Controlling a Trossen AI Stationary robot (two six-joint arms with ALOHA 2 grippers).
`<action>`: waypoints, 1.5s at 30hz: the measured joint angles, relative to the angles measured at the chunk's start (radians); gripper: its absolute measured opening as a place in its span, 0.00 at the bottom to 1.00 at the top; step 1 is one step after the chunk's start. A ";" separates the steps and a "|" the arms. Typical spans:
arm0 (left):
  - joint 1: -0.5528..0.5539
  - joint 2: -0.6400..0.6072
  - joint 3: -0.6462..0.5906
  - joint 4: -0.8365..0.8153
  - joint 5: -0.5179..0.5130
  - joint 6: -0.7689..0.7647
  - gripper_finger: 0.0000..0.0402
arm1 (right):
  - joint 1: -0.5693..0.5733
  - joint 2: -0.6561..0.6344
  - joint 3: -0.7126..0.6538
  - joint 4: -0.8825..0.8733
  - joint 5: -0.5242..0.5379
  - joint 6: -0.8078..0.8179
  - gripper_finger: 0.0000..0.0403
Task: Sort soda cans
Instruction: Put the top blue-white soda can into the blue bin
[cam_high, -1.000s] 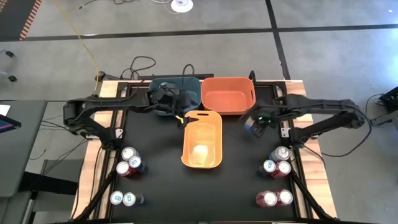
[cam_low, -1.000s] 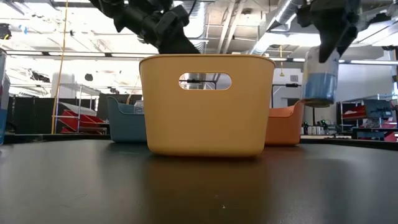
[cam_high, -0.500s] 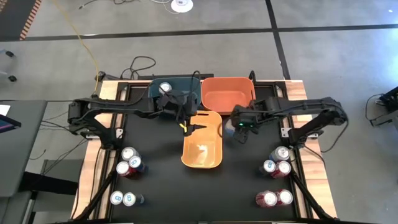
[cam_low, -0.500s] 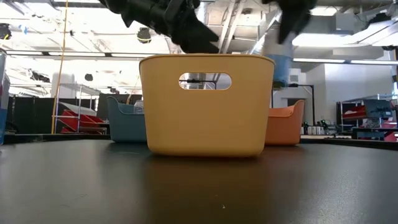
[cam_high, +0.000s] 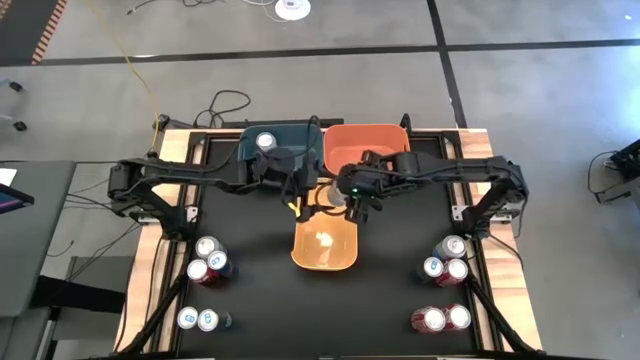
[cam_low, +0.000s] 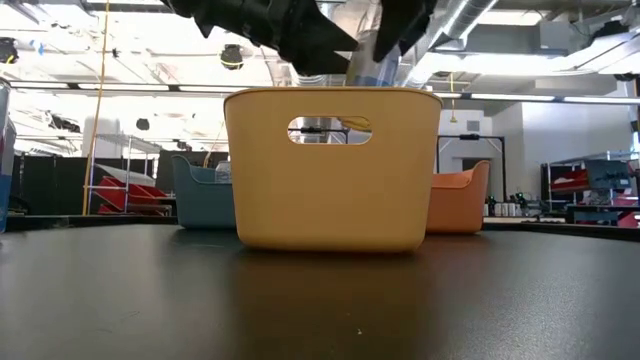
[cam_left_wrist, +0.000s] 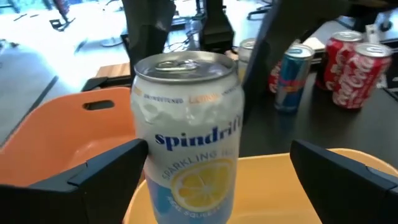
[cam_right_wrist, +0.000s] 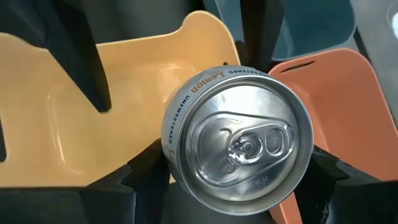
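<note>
My right gripper (cam_high: 352, 203) is shut on a white soda can with a lemon mark (cam_left_wrist: 186, 143), held above the far end of the yellow bin (cam_high: 300, 255). In the low view this can (cam_low: 370, 70) shows just over the bin's rim. My left gripper (cam_high: 300, 205) stands open over the same end of the bin, a little to the can's left. Its wrist view shows the can ahead of its spread fingers (cam_left_wrist: 93, 177). Another can (cam_high: 265, 141) stands in the blue bin (cam_high: 290, 133). More cans stand on the table in groups at the left (cam_high: 208, 260) and right (cam_high: 448, 260). My right gripper pinches the can's side wall just under the top rim (cam_right_wrist: 169, 149) between its two fingers (cam_right_wrist: 140, 180). The fingers slant down from above. The can is lifted clear over the yellow bin, roughly upright, its silver top (cam_right_wrist: 245, 146) toward the wrist.
The orange bin (cam_high: 370, 148) stands at the far edge, right of the blue bin, with the yellow bin just in front of both. More cans stand near the front corners (cam_high: 198, 319) (cam_high: 440, 319). Bare black table lies around the yellow bin.
My right gripper has carried the can toward the table's left, from beside the orange bin to over the yellow bin's far end, rolling its wrist on the way. My left gripper has moved from over the blue bin to the yellow bin's far end, uncovering the can there.
</note>
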 joint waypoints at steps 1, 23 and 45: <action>0.001 0.000 0.000 0.001 -0.005 0.000 0.99 | 0.000 0.003 0.006 0.002 0.000 0.000 0.65; 0.007 0.015 0.000 -0.022 0.003 -0.007 0.81 | 0.004 0.002 0.014 0.090 -0.036 -0.030 0.65; 0.107 -0.114 -0.013 -0.140 -0.107 -0.064 0.74 | -0.011 -0.067 0.013 0.109 0.115 0.080 0.96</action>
